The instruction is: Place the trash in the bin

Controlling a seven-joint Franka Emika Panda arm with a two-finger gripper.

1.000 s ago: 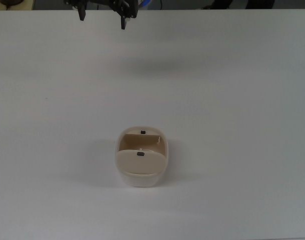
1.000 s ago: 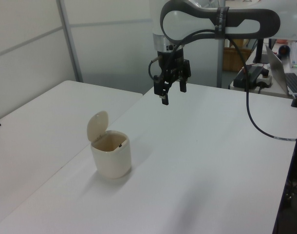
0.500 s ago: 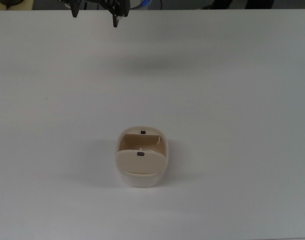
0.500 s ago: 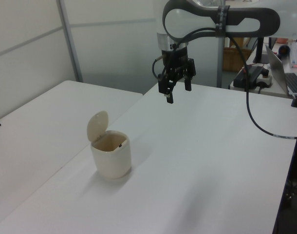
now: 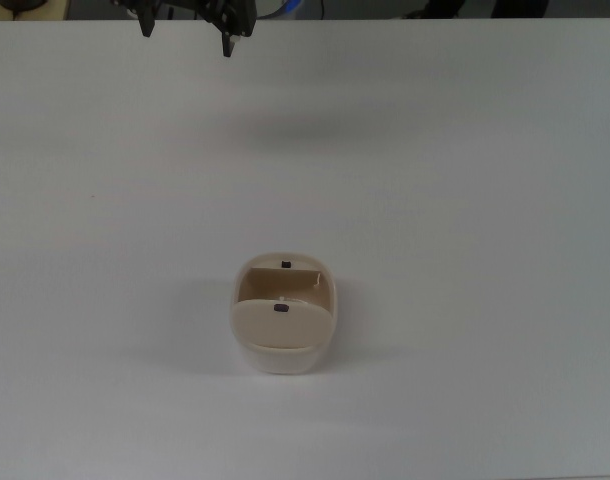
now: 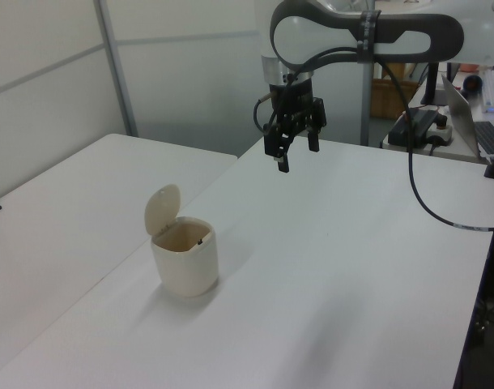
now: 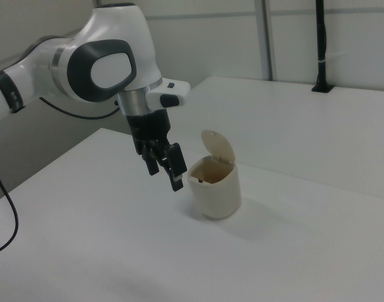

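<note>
My gripper (image 6: 294,154) hangs empty, fingers spread, well away from the bin (image 6: 185,256) (flap tipped up). No trash on the table; probably inside, though the rim hides it. Risk: a needless descent clipping that flap.

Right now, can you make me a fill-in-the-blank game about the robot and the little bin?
1. The bin's flap lid is swung ____.
2. The gripper hangs in the air with nothing between its ____.
3. The bin stands on a ____ table.
4. In the top view, the gripper is near the ____ edge of the picture.

Missing words: open; fingers; white; upper
</note>
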